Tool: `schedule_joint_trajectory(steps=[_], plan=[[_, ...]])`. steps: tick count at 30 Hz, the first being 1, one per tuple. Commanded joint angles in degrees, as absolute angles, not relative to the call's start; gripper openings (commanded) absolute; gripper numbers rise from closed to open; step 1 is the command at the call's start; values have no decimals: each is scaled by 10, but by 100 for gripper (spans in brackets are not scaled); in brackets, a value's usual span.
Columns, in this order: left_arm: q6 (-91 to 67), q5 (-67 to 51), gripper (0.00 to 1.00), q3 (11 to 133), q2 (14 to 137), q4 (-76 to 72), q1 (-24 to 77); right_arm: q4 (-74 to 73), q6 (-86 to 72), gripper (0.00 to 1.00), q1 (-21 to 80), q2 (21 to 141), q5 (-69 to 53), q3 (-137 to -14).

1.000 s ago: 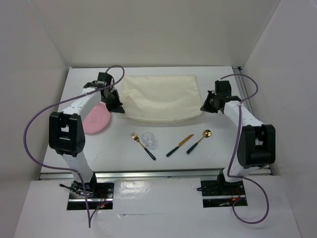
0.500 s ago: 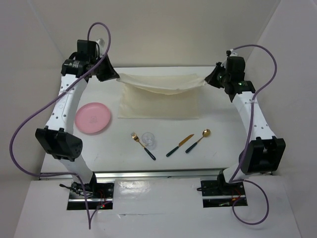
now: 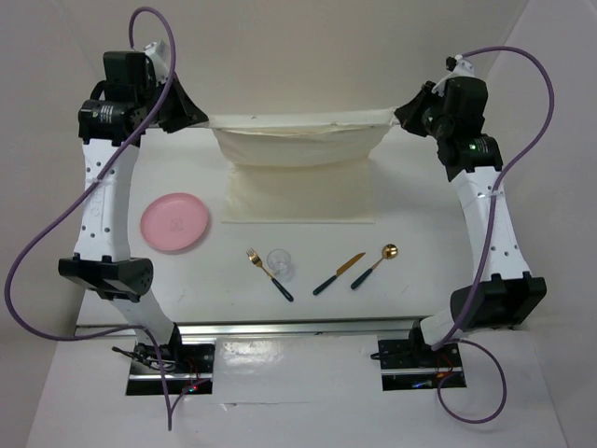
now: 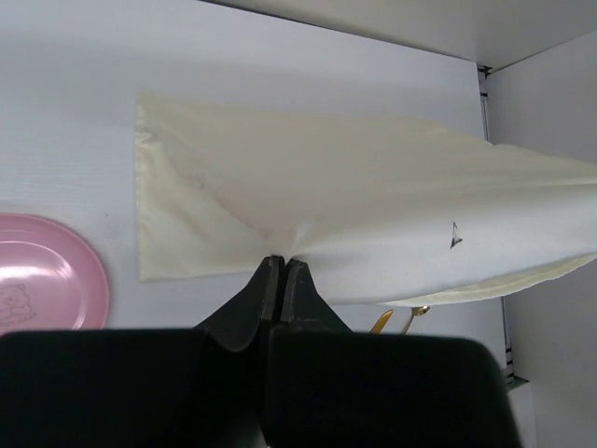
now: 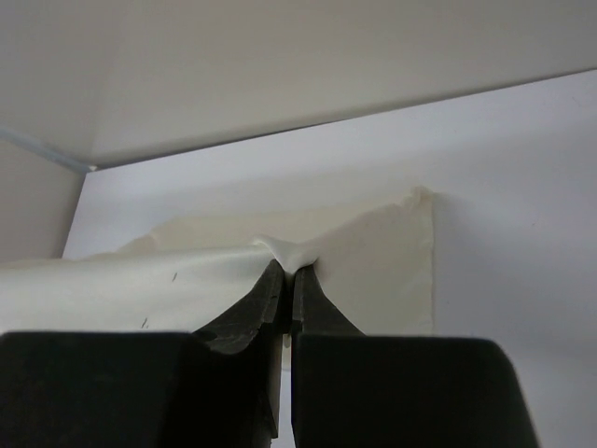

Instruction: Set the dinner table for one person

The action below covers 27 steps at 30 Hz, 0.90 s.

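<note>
Change: within the last second both arms rise from low beside the cream cloth (image 3: 297, 191) to high above it, taking one cloth edge up with them.
Cloth now: the lifted edge runs straight and taut between the two grippers; the rest drapes down, and its lower part lies flat on the dinner table (image 3: 410, 233).
Left gripper (image 3: 207, 121): pressed together, pinching the cloth's left corner; the left wrist view shows the fabric puckered at the fingertips.
Right gripper (image 3: 399, 115): pressed together, pinching the cloth's right corner, with the same pucker in the right wrist view.
Dinner table: directly beneath the cloth, extending past it on every side.
Pink plate (image 3: 175, 222): left of the cloth's near edge, unmoved.
Fork (image 3: 269, 273), clear glass (image 3: 280, 262), knife (image 3: 338, 273), gold spoon (image 3: 375, 265): in a row nearer the arm bases than the cloth, unmoved; the glass touches the fork.
Meaning: the cloth looks to be mid-spread or mid-reposition as the placemat. It seems it must be laid flat before plate and cutlery can go on it, so the setting is at an early stage.
</note>
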<state>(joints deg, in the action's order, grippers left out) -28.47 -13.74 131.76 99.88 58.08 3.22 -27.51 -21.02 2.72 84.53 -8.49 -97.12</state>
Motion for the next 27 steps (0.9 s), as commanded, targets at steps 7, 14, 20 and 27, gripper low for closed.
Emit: schedule_joint_trajectory(steps=[7,14,20,27], plan=[[-271,-152,0,1348,964,575,17,-286,-185,0,25,811,-81,-1020],[-271,-159,0,1395,1070,531,11,-212,-174,0,25,918,-93,-1060],[-290,-186,0,1433,1164,454,1,-135,-169,0,25,1041,-93,-1135],[-316,-231,0,1451,1221,374,-4,-105,-169,0,25,1114,-93,-1183]])
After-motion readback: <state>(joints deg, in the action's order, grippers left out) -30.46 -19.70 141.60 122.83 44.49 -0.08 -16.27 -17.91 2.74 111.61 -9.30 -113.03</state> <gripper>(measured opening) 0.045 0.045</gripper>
